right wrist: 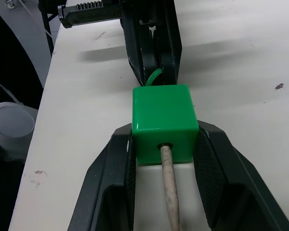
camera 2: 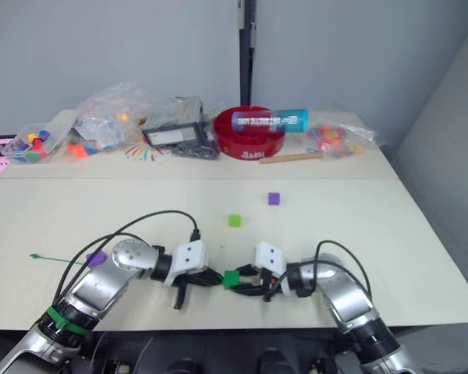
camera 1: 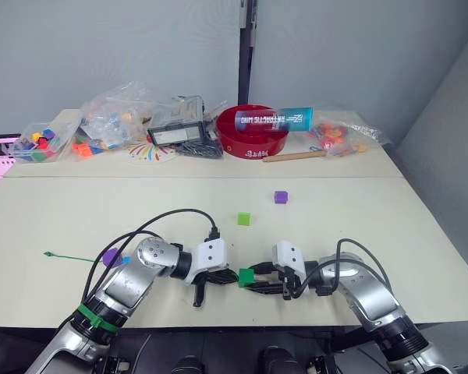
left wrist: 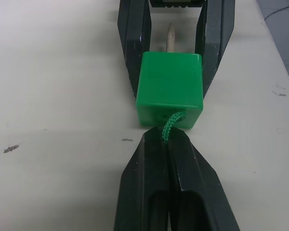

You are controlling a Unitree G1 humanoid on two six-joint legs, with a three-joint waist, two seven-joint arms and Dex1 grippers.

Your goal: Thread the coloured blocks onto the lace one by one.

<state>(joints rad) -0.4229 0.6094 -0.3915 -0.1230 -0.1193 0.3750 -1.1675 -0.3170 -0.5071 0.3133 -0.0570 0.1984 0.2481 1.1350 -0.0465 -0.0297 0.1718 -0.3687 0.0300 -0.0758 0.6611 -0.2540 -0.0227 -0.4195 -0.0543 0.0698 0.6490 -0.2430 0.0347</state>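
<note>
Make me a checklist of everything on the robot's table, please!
Surface: cream table, few small marks.
Job's things: darker green block threaded on lace, pale tip poking through; light green block and purple block loose; another purple block at the left arm.
Clutter: toy bags, red bowl.
Grippers: left gripper pinching lace; right gripper clamping the darker green block.
Cables: black cables over arms.
Surroundings: grey wall.
</note>
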